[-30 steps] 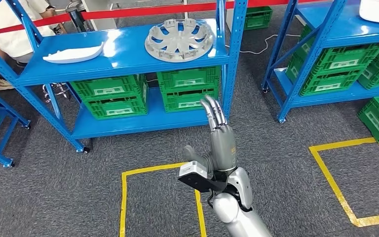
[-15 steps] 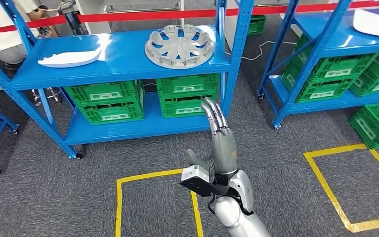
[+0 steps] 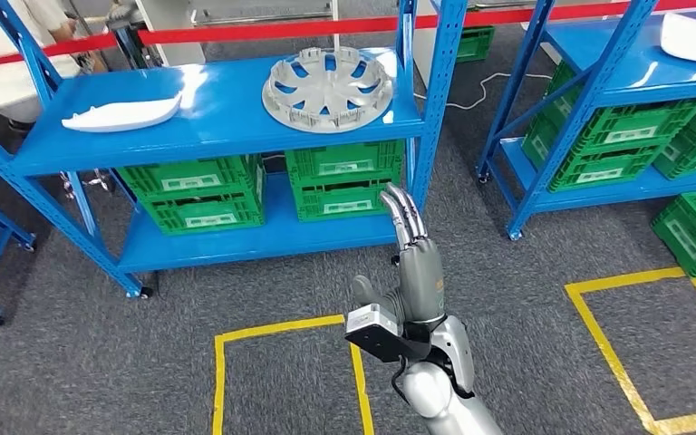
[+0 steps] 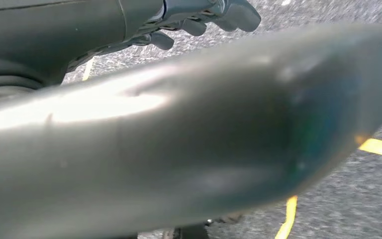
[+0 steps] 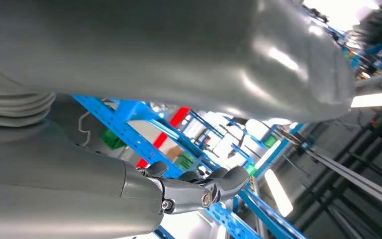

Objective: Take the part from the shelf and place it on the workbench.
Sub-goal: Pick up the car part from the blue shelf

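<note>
While the right hand (image 3: 414, 272) stands raised at lower centre of the head view, its fingers (image 3: 402, 215) stretched straight and apart from the thumb, it holds nothing. Its fingertips point at the blue shelf (image 3: 227, 104) in the upper left of the frame. On that shelf's top board lies the silver wheel cover (image 3: 329, 76), with a white part (image 3: 120, 115) well apart to its left. Green crates (image 3: 272, 185) sit below. The left hand (image 4: 199, 20) shows curled fingers over grey floor; whether it grips anything I cannot tell.
</note>
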### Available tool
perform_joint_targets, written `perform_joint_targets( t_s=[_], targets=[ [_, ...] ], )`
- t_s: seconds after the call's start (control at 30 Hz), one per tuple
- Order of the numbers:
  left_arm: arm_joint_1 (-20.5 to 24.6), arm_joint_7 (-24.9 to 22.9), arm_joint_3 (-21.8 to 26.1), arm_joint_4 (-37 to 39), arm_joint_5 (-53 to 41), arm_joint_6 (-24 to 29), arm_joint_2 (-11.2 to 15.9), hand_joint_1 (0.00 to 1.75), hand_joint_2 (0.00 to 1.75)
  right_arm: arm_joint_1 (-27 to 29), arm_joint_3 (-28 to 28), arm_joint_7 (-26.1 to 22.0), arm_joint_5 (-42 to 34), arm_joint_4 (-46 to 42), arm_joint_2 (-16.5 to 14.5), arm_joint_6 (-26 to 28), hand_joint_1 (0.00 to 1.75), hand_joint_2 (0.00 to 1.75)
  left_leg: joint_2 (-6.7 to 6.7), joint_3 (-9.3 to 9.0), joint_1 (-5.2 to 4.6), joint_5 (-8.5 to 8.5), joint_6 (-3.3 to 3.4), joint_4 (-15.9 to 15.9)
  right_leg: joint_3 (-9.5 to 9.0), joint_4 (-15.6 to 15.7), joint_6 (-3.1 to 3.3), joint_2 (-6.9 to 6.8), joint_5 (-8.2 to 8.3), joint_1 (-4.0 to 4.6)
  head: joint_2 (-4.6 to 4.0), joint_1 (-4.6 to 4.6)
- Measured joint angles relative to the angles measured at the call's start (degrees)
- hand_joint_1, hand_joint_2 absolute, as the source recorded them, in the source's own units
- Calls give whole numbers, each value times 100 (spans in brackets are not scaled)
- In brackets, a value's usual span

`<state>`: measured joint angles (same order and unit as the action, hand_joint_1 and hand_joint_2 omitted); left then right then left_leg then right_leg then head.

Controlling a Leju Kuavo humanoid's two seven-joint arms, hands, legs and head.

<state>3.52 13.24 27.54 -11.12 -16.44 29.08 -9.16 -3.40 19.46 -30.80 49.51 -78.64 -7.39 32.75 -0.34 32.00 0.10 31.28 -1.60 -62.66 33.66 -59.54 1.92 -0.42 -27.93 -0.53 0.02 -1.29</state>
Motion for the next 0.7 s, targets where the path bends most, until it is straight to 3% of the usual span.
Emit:
perform_joint_targets(
  t_s=[0.1,0.13,0.17,0.2,0.27,0.33,0.37,0.43,0.5,0.57,0.6,0.63,0.67,0.7],
  targets=[
    [4,-1,1,1,-2,0,2,0,0,22,-1,-29,32,-12,0,-5,0,0,8,606,35,350,-77,-956,-75,17,43,-87,-72,-12,0,37],
    [-9,-1,2,2,-2,1,2,0,0,37,-1,-35,36,-14,0,-6,0,0,10,759,43,373,-95,-1137,-101,17,45,-115,-100,-12,0,37],
    [-22,-2,3,3,-3,1,2,0,0,49,-1,-40,39,-19,0,-7,0,0,16,809,49,276,-107,-1112,-136,17,39,-144,-129,-14,0,38],
    [-30,-2,4,3,-6,2,3,0,0,56,-1,-47,47,-30,0,-9,0,0,38,752,54,75,-111,-878,-181,17,27,-177,-161,-18,0,38],
    [-28,-2,4,3,-17,1,-1,0,0,63,-2,-56,73,-60,0,-13,0,0,246,497,29,-358,-92,-134,-276,18,-22,-258,-231,-16,0,46],
    [-3,0,4,2,-35,-2,-12,0,0,82,-7,-60,111,-93,0,-18,0,0,449,359,-22,-489,9,280,-326,35,-91,-349,-287,12,0,59],
    [5,3,4,2,-44,-6,-17,0,0,95,-10,-59,126,-109,0,-21,0,0,456,360,-46,-457,67,294,-345,51,-126,-401,-304,27,0,65],
    [2,11,5,1,-55,-35,-18,0,0,115,-15,-60,151,-144,0,-25,0,0,317,332,-38,-501,168,313,-390,64,-201,-459,-351,32,0,60],
    [2,24,6,1,-62,-74,-16,0,0,127,-22,-68,177,-180,1,-26,0,0,177,299,-14,-507,239,339,-305,-182,-262,-277,-501,11,0,50],
    [13,32,7,0,-69,-100,-15,0,0,162,-37,-78,198,-198,2,-26,0,0,39,280,-6,-490,291,345,72,-877,-291,-48,-795,-1,0,37],
    [15,33,7,1,-71,-109,-15,0,0,187,-44,-78,201,-199,4,-27,0,0,-37,271,-12,-479,307,344,318,-1272,-294,-8,-915,0,0,34],
    [12,33,7,1,-72,-115,-15,0,0,210,-52,-78,203,-199,5,-27,0,0,-118,257,-20,-466,319,344,517,-1540,-288,9,-939,5,0,34],
    [6,33,7,1,-72,-119,-15,0,0,225,-59,-78,204,-199,7,-27,0,0,-200,236,-30,-452,324,343,625,-1605,-272,20,-848,11,0,34],
    [1,33,8,1,-72,-122,-14,0,0,231,-63,-78,206,-199,8,-27,0,0,-280,208,-39,-437,323,342,617,-1435,-246,41,-644,18,0,35]
  ],
)
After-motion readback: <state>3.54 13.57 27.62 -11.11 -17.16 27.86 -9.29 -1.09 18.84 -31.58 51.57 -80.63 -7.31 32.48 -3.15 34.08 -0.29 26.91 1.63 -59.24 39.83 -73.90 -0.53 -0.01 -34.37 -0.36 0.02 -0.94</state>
